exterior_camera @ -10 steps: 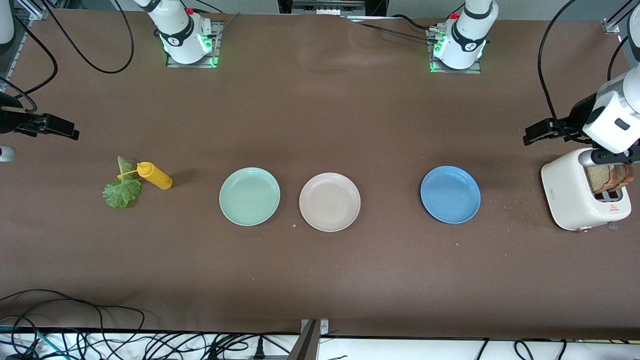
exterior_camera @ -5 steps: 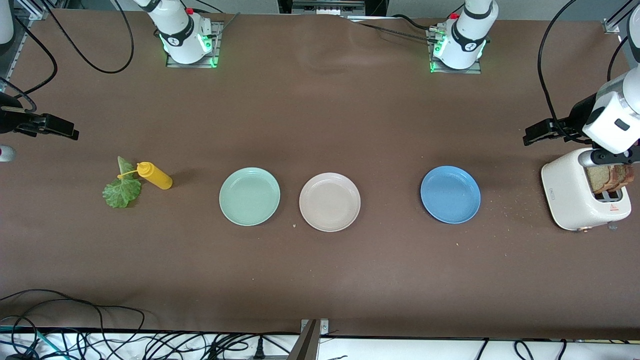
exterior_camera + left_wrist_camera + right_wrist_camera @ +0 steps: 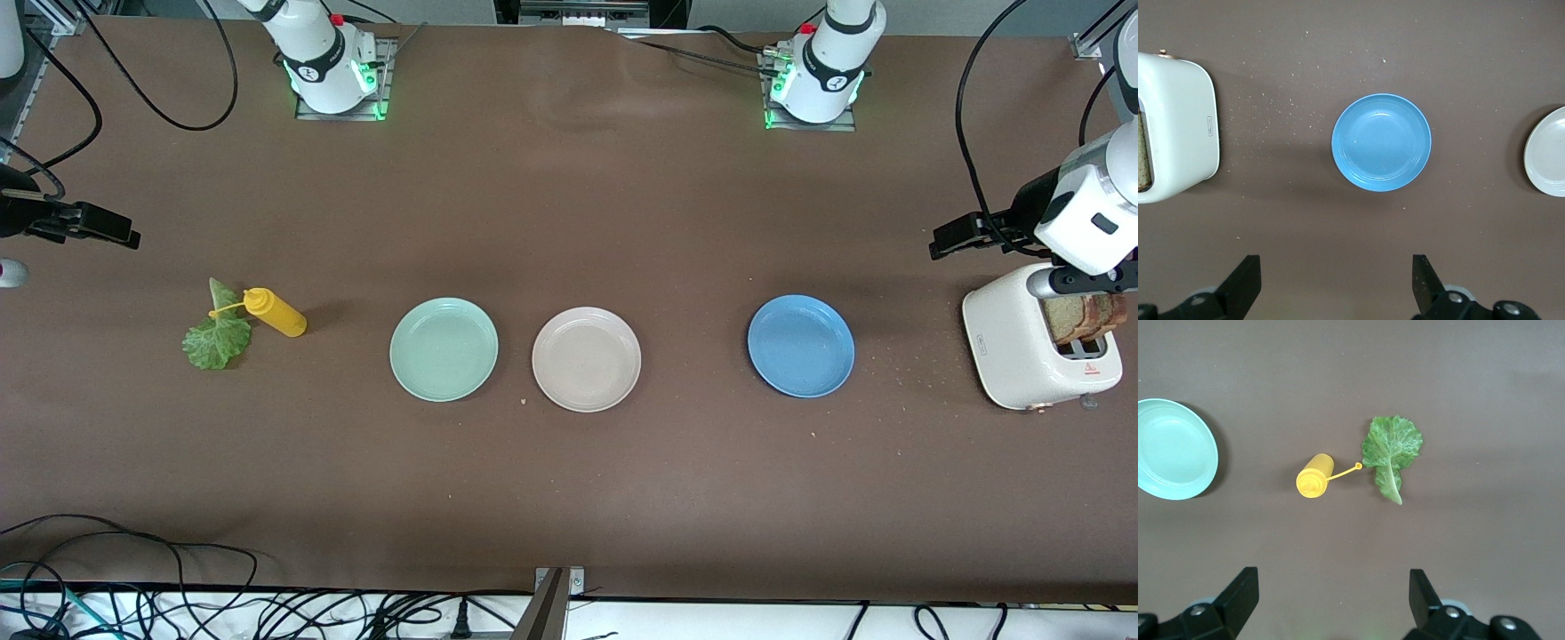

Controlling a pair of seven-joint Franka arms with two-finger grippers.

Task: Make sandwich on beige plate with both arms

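The beige plate (image 3: 586,359) lies empty mid-table between a mint-green plate (image 3: 444,349) and a blue plate (image 3: 801,346); its edge (image 3: 1548,160) shows in the left wrist view. Brown bread slices (image 3: 1080,317) stand in a white toaster (image 3: 1013,342) at the left arm's end. A green lettuce leaf (image 3: 216,336) lies flat at the right arm's end. My left gripper (image 3: 1335,261) hangs open and empty high over bare table near the blue plate (image 3: 1381,143). My right gripper (image 3: 1332,573) hangs open and empty high over bare table near the lettuce (image 3: 1391,447).
A yellow squeeze bottle (image 3: 277,313) stands upright touching the lettuce, its open cap on the leaf. Crumbs are scattered between the blue plate and the toaster (image 3: 1178,127). Cables run along the table edge nearest the front camera.
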